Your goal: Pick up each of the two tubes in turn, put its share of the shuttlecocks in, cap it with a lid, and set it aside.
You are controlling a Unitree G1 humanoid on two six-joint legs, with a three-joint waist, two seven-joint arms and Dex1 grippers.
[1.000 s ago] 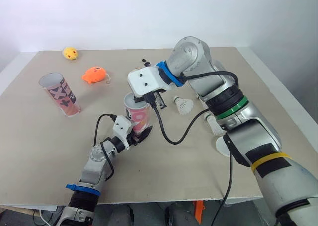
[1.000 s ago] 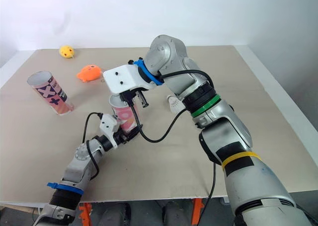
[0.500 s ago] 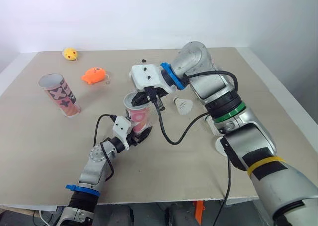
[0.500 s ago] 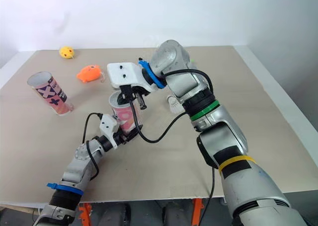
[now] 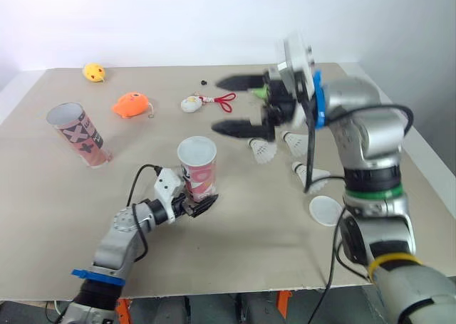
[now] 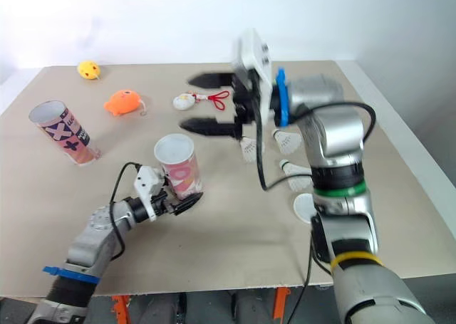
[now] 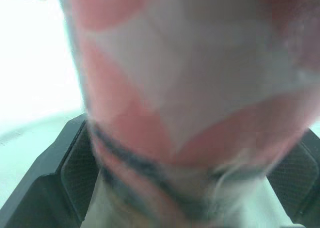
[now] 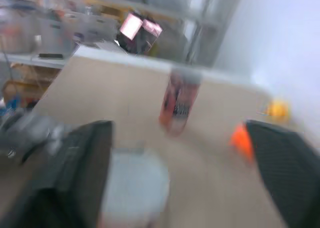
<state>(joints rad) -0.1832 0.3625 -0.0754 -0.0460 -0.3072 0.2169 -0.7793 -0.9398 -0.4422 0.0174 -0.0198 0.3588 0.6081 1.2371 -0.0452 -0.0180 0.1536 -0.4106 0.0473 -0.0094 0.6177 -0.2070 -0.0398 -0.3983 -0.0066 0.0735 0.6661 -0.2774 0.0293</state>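
Tube with black crosses (image 5: 80,134) stands at the far left of the table (image 5: 235,228). It leans a little with its mouth open, well apart from both grippers. Beyond it, near the far edge, lies a yellow toy (image 5: 93,72), and an orange toy (image 5: 130,105) sits a bit closer in.

Toward the middle, the pink tube (image 5: 197,167) stands upright in the left gripper (image 5: 195,204), which pinches its lower part. In the left wrist view the black pads (image 7: 79,169) press on either side of the tube's wall. White shows at the tube's mouth, but I cannot tell what it is. I also cannot tell whether the base rests on the table or is lifted just off it.

Beyond this tube lies a white charm (image 5: 190,104) with a red cord.

The right gripper (image 5: 216,105) hangs in the air past the pink tube and to its right, apart from it. Its two black fingers are spread wide, point toward the robot's left, and hold nothing.

Under and beside that arm lie three shuttlecocks: one (image 5: 263,150) nearest the pink tube, one (image 5: 292,140) just beside it, and one (image 5: 311,173) closer to the front. Just in front of that last one, a white round lid (image 5: 325,210) lies flat.
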